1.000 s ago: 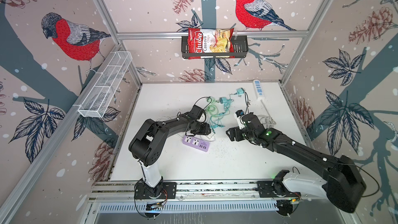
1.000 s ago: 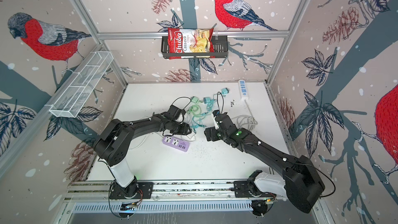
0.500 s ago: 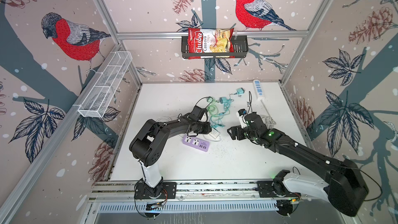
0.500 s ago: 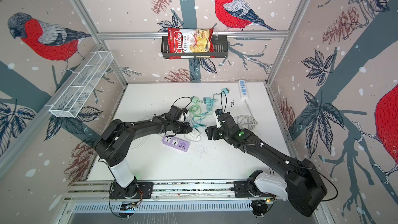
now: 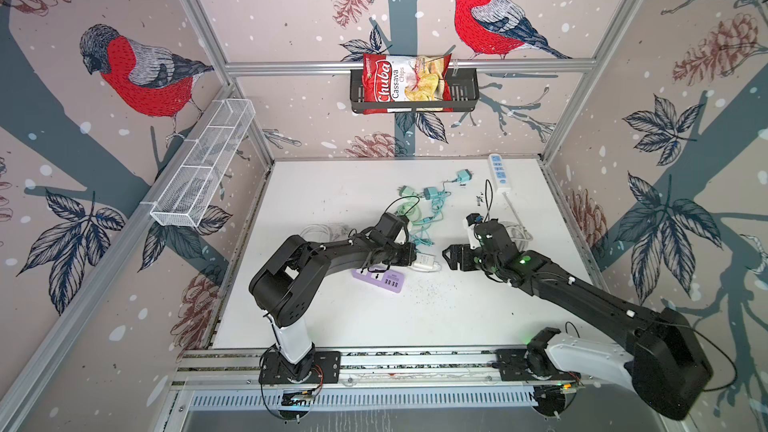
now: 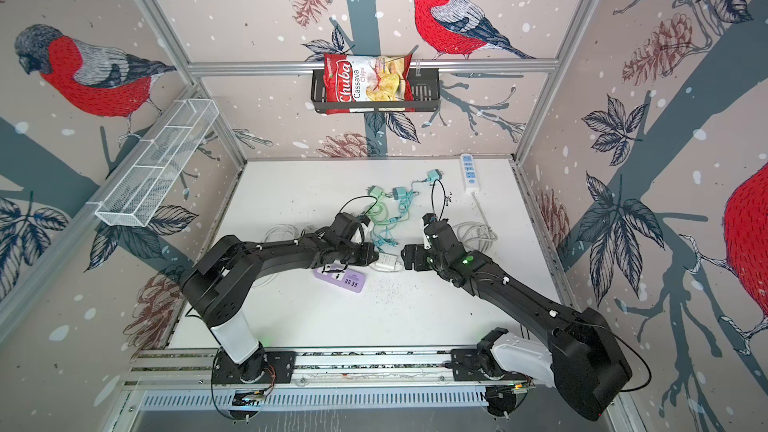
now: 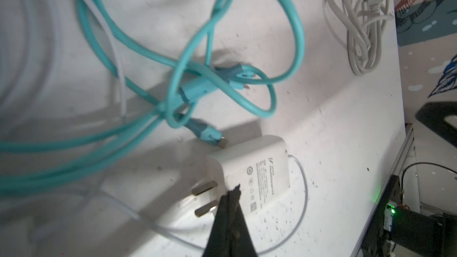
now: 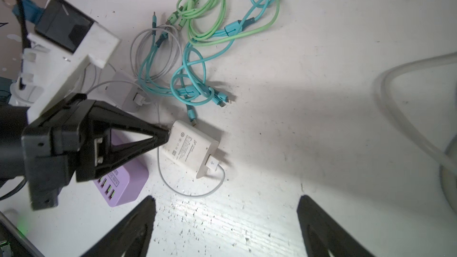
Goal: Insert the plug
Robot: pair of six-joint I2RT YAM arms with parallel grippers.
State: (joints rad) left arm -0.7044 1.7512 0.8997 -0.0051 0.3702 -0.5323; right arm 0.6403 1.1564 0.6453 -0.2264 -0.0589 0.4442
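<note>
Left wrist view: the white charger (image 7: 257, 171) lies flat on the tabletop (image 7: 333, 119). Its two flat prongs (image 7: 205, 187) are bare and plugged into nothing.
Left claw: the left claw (image 7: 235, 191) has its black fingers pressed together into one point. The tip rests at the charger's prong end, and nothing shows between the fingers.
Right wrist view: the left claw's point touches the edge of the charger. A thin white cable (image 8: 193, 194) plugs into the charger's other end and loops beside it on the tabletop.
Right claw: the right claw (image 8: 227, 197) stands wide and holds nothing, its two fingers apart over bare tabletop.
Charger in both top views: it sits mid-tabletop between the two claws. The left claw is at its 9 o'clock, touching it, and the right claw is at its 3 o'clock, near but apart.
Purple power strip: the purple power strip (image 5: 380, 280) lies at the charger's 7 o'clock, just beside it. They do not touch.
Teal cables: the tangled teal cables (image 5: 424, 226) lie at the charger's 12 o'clock, with one connector tip just beside the charger's body.
Green cable: the coiled green cable (image 8: 205, 3) lies with the teal tangle, on its side away from the charger.
White power strip: the white power strip (image 5: 500, 172) lies at the charger's 1 o'clock, well apart, by the far right corner.
</note>
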